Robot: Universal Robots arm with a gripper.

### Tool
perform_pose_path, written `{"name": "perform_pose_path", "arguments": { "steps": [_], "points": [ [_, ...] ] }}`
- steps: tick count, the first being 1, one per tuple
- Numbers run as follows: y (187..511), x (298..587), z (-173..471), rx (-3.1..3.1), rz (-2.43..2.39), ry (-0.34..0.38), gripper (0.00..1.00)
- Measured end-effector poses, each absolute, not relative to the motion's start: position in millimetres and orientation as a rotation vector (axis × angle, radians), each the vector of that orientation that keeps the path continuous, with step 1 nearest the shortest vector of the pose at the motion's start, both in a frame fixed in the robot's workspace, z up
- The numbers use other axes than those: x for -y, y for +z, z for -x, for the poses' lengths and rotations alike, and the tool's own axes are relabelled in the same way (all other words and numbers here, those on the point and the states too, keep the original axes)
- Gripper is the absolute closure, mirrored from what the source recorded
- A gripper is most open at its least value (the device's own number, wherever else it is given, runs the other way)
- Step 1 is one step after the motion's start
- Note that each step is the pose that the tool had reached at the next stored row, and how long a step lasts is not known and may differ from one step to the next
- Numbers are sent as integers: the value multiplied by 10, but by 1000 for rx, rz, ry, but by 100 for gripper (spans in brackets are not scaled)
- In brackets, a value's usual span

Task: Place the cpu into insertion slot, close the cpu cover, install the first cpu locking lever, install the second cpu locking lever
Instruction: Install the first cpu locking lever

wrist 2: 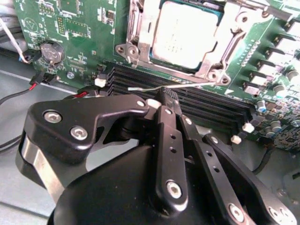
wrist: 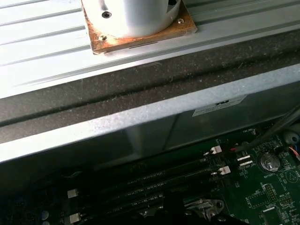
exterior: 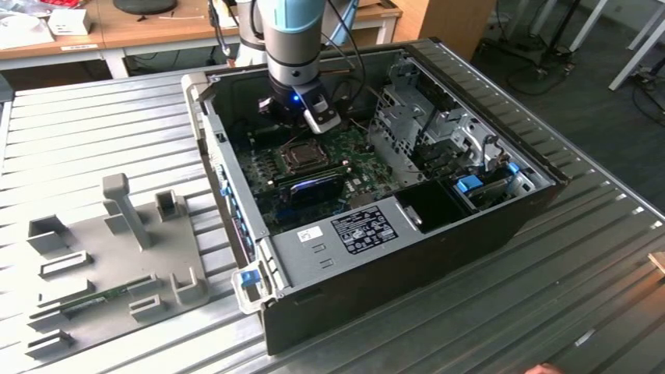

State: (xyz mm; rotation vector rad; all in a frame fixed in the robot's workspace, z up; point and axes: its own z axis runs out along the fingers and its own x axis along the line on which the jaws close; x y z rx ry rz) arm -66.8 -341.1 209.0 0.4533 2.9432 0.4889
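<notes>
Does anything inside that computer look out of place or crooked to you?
One thing: a thin silvery locking lever sticks out across the black memory slots beside the cpu cover, not tucked along it, so it looks unlatched. The gripper is right at it. The cpu sits flat under the cover.

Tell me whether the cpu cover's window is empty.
No, the pale cpu fills the window of the cpu cover in the second wrist view.
</notes>
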Motion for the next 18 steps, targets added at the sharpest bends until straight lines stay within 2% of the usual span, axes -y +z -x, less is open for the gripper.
{"name": "perform_pose_path", "arguments": {
  "steps": [18],
  "points": [
    [2074, 3411, 648, -2943, -453, 489, 90]
  ]
}}
